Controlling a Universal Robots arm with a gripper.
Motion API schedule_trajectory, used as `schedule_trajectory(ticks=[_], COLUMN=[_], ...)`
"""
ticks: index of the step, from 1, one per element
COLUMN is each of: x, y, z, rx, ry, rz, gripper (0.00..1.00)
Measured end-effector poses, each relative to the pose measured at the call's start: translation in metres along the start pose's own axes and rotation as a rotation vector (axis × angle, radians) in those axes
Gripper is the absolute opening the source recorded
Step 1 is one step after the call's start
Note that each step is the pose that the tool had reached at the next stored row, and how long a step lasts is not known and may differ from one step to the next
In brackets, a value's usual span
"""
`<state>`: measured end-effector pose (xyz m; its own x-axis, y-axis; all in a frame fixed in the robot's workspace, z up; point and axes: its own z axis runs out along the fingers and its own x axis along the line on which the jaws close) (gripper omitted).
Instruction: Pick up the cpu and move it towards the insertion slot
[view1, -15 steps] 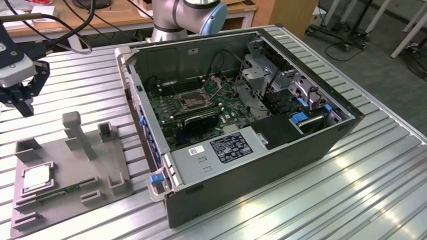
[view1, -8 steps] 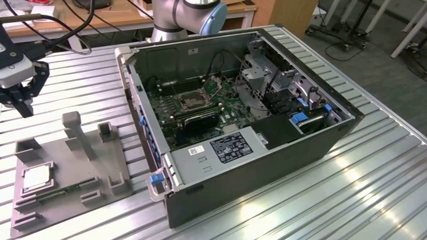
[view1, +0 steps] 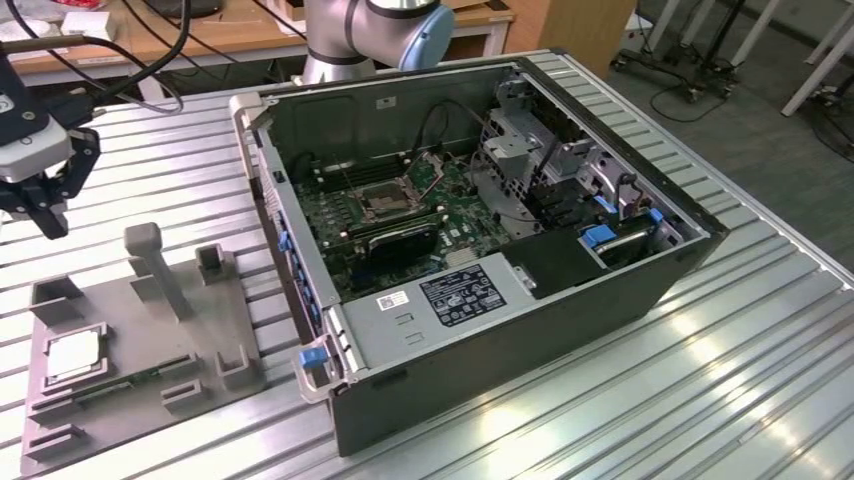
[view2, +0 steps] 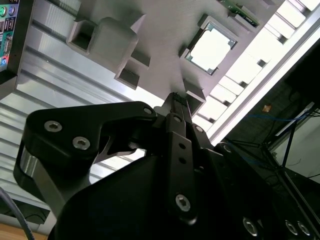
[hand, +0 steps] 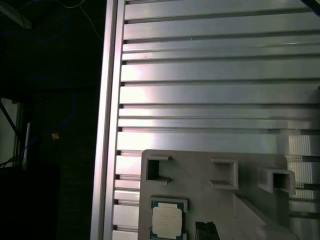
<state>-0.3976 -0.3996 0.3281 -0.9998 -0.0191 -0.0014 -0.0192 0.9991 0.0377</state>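
Exterior view gives you the open computer case (view1: 561, 320) with the insertion slot (view1: 387, 203) on its green board, while both wrist views look onto the grey tray (hand: 200, 195). Under it all is a ribbed aluminium bench (view1: 641, 400), with desks and cables behind. Your cpu (view1: 74, 352) lies flat in a tray pocket, well apart from the slot. The tool (view1: 40, 215) hangs above the bench beyond the tray's far corner, clear of the cpu. Its jaws are clenched on nothing.
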Motion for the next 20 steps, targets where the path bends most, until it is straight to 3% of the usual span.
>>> schedule_trajectory(ticks=[20], x=[0.0011], y=[-0.0002], z=[0.0051], rx=[0.0038], ry=[0.0000], rz=[0.000], gripper=[0.11])
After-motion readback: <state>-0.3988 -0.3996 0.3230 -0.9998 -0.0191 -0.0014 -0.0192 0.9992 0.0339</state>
